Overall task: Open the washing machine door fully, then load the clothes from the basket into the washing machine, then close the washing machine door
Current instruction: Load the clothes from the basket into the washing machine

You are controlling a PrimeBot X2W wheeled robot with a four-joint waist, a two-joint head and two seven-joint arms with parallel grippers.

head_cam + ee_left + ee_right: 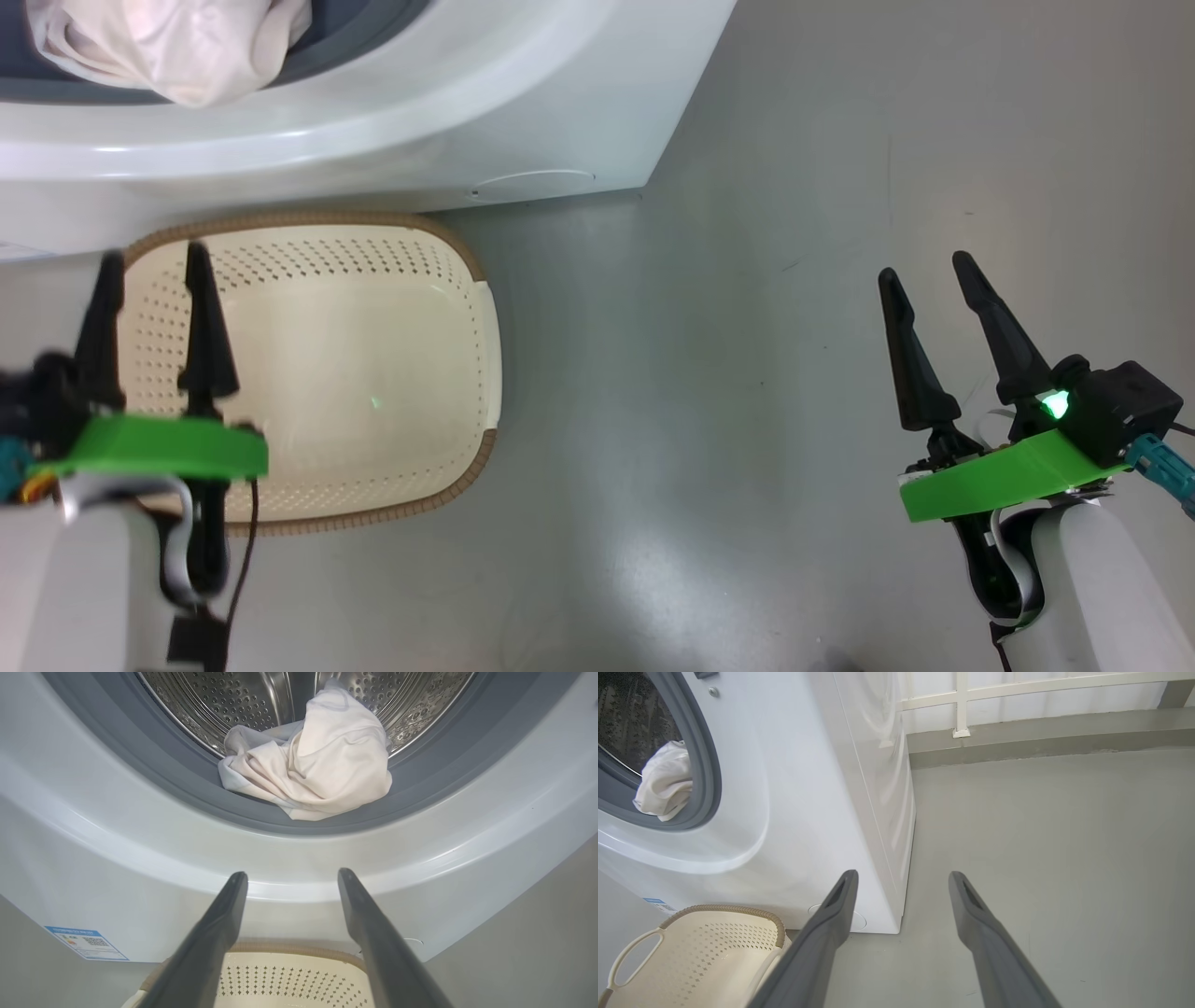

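Note:
The cream basket (308,373) stands on the floor against the front of the white washing machine (523,121), and I see nothing lying in it. Pale white clothes (313,760) lie bunched at the drum's mouth, drooping over the grey gasket (154,770); the same clothes (177,47) sit at the top left of the head view. My left gripper (154,257) hangs open over the basket's left part, holding nothing. Off to the right, above bare floor, my right gripper (929,266) is open too. The washing machine door is out of view.
Grey floor (794,280) stretches to the right of the machine. A low white railing (1017,690) on a concrete kerb runs along the far side. A blue label sticker (86,942) marks the machine's lower front, and a round service flap (537,182) sits near its right corner.

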